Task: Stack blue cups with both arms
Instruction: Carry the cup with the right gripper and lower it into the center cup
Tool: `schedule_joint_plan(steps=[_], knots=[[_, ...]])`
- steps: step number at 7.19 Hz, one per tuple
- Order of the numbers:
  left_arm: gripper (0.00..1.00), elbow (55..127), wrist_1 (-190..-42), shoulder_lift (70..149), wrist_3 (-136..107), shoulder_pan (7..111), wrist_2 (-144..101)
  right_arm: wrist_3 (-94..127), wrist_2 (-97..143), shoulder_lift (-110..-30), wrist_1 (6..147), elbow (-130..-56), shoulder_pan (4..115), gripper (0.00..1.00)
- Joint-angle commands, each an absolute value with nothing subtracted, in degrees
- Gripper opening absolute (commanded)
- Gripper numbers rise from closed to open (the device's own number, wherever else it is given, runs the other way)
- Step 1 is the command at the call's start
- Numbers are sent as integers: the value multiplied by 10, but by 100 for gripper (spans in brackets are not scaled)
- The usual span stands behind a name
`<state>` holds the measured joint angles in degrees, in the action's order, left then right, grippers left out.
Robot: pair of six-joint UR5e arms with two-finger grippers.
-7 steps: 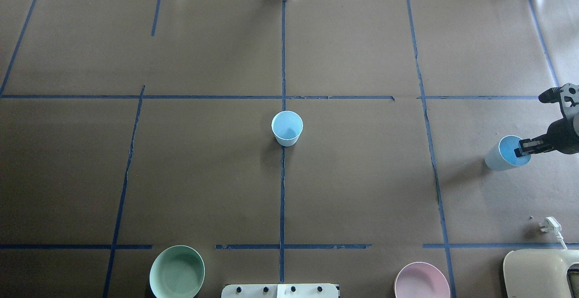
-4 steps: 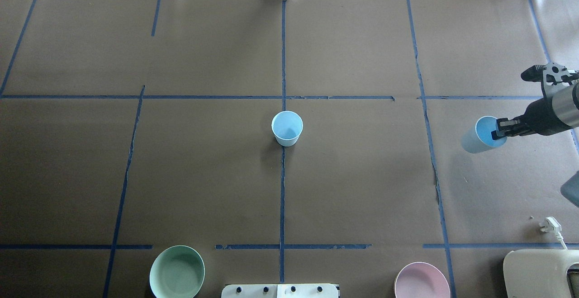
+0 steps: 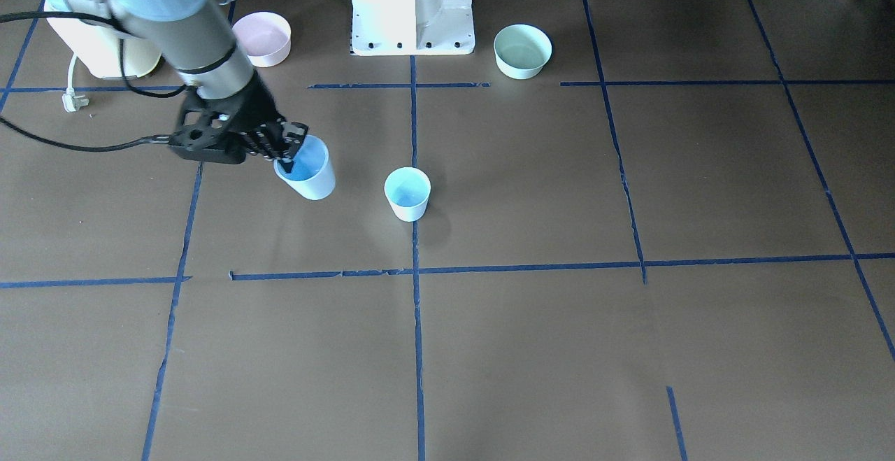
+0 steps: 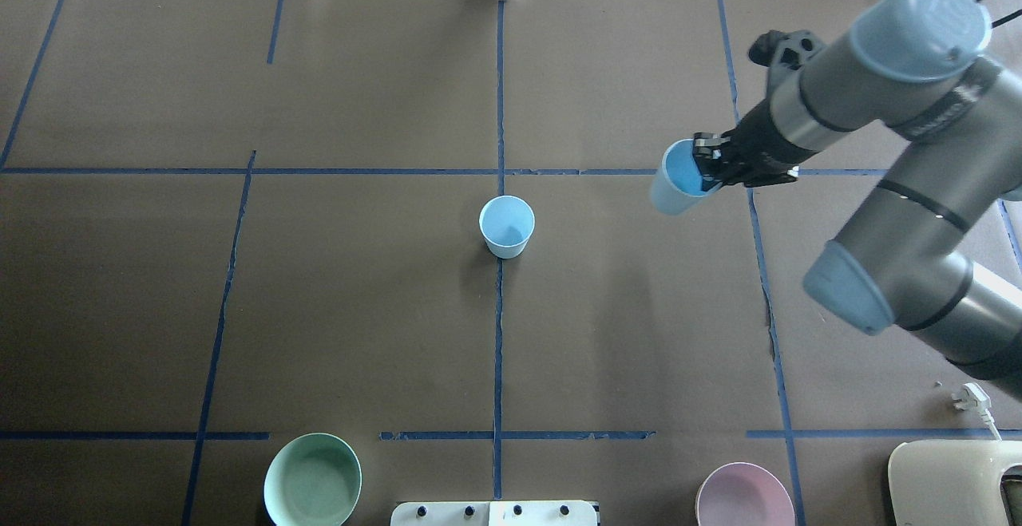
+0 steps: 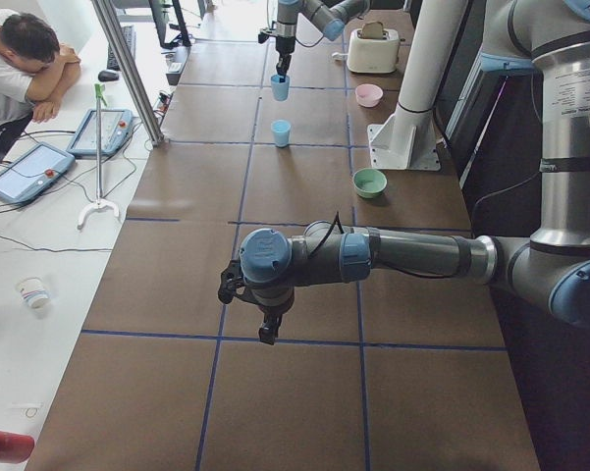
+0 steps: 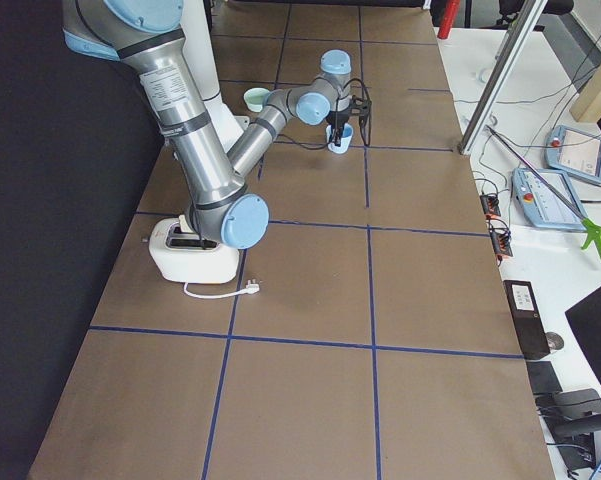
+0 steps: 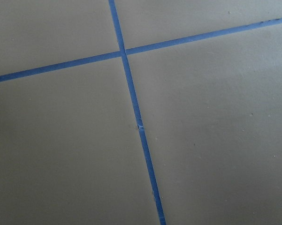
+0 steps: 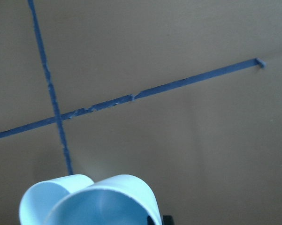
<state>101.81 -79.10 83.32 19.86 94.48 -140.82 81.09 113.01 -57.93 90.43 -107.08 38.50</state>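
the table (image 4: 359, 310), brown paper ruled with blue tape, fills the overhead view. the right arm (image 4: 878, 87) comes in from 3 o'clock and reaches toward the middle. the left arm (image 5: 402, 253) shows only in the left side view, stretched low over the near end of the table. the left gripper (image 5: 268, 334) hangs from it point down, and whether its fingers are apart or together cannot be told. the white pedestal base (image 3: 412, 6) is at the robot's edge, with the mint-green bowl (image 4: 312, 480) at 7 o'clock from the centre and the pink bowl (image 4: 744, 498) at 5 o'clock.

one blue cup (image 4: 506, 227) stands upright at the centre on a tape line. the second blue cup (image 4: 669, 191) is near it at about 3 o'clock, apart from it, tilted and seemingly off the paper. the right gripper (image 4: 703, 173) has it. its fingers (image 3: 287, 162) are nearly closed and pinch the wall at the rim, one inside the cup and one outside.
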Motion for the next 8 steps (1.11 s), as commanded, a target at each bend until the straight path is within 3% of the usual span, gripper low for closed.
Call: schedule_joint_plan(steps=[1, 5, 8], knots=[[100, 1019, -791, 833, 192, 945, -1409, 898, 1048, -510, 926, -1043, 314, 0], [100, 1016, -791, 833, 193, 945, -1409, 900, 1020, -460, 942, -975, 301, 0], [100, 1018, -791, 834, 193, 945, -1409, 898, 1020, -461, 942, -966, 300, 0]])
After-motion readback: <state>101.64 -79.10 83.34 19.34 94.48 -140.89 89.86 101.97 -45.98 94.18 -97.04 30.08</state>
